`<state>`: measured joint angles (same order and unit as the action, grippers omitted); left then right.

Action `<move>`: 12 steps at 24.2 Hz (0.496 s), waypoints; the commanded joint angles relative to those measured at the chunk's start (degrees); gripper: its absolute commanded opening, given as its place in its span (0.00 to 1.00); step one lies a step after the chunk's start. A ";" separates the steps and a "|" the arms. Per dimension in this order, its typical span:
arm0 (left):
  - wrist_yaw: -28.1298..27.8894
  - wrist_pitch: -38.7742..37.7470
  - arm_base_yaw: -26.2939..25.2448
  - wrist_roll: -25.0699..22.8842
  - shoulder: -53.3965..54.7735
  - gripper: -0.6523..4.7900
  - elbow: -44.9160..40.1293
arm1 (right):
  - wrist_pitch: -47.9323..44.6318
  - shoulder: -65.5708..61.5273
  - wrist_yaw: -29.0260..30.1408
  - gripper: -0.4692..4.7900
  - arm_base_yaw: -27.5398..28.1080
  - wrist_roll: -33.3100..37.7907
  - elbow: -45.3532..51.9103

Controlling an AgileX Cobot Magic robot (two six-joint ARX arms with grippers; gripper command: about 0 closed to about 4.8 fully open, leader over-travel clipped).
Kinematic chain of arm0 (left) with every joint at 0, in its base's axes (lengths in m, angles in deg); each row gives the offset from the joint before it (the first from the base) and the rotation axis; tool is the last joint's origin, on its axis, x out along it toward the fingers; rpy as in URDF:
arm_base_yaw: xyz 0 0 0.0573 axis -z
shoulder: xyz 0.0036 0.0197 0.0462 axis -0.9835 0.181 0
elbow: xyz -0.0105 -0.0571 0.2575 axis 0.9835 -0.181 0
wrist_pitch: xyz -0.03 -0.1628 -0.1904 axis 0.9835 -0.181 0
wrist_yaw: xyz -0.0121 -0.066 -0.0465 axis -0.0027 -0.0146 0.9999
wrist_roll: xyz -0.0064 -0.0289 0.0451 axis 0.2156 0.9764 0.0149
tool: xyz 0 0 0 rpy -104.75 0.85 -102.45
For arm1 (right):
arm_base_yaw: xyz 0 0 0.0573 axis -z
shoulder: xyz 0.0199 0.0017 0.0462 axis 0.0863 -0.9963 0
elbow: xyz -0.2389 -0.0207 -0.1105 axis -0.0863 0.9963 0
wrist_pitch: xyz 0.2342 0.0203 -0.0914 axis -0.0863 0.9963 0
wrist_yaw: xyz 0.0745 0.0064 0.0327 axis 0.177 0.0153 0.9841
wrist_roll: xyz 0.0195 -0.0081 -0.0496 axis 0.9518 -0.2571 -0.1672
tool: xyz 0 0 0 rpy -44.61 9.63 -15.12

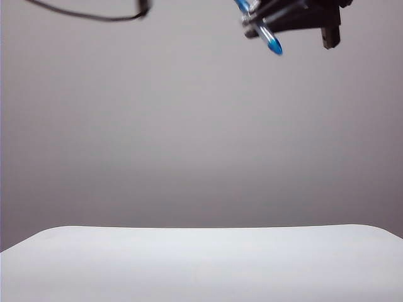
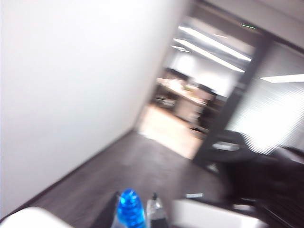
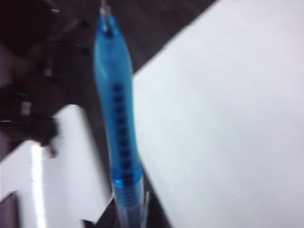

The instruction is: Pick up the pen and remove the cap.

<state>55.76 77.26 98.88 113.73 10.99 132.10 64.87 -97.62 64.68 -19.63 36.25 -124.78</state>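
- Table (image 1: 201, 264): a bare white top fills the nearest part of the exterior view; a plain grey wall stands behind it.
- Right gripper (image 1: 267, 25): high above the table at the upper right of the exterior view, a dark body set roughly level, jaws closed on the pen (image 1: 269, 38).
- Pen: it slants down and out of the right gripper, blue tip lowest, well clear of the table. In the right wrist view the blue, dimpled front section (image 3: 116, 118) runs away from the jaws to a bare tip, with the table's white top beyond it; the gripper (image 3: 127, 219) shows only as dark fingers at the barrel's base.
- Left gripper (image 2: 133, 219): not visible in the exterior view; in its own wrist view the jaws are closed on the cap (image 2: 130, 209), whose rounded blue end stands up between them.
- Background, left wrist view: a blurred room with ceiling lights, far beyond the cap.
- Cable (image 1: 88, 12): a dark loop above the table at the upper left.
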 commanded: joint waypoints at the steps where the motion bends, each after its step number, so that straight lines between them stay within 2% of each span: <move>1: -1.16 -12.98 -4.00 -4.98 -0.90 0.11 0.17 | 0.42 0.17 -8.37 0.08 -0.02 -0.04 -0.13; 4: -4.61 -28.63 -5.92 -14.64 -1.49 0.11 0.20 | 0.63 -0.11 -15.37 0.08 -0.02 0.39 -0.13; 7: -12.59 -44.87 -5.92 -26.71 -1.68 0.11 0.20 | 0.90 -0.72 -19.85 0.08 0.00 0.70 -0.11; 9: -20.55 -54.97 -5.05 -34.51 -1.64 0.11 0.17 | 1.33 -1.62 -22.43 0.08 0.00 0.90 -0.11; 10: -28.65 -61.75 -3.34 -39.74 -1.53 0.11 0.17 | 1.92 -3.04 -24.68 0.08 0.00 1.11 -0.09; 12: -36.85 -67.12 -2.40 -42.21 -1.53 0.11 0.17 | 2.21 -4.63 -27.28 0.08 0.00 1.68 -0.09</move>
<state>26.49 14.79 95.95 75.75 9.74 132.06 66.81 -101.31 39.89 -19.59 37.22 -124.69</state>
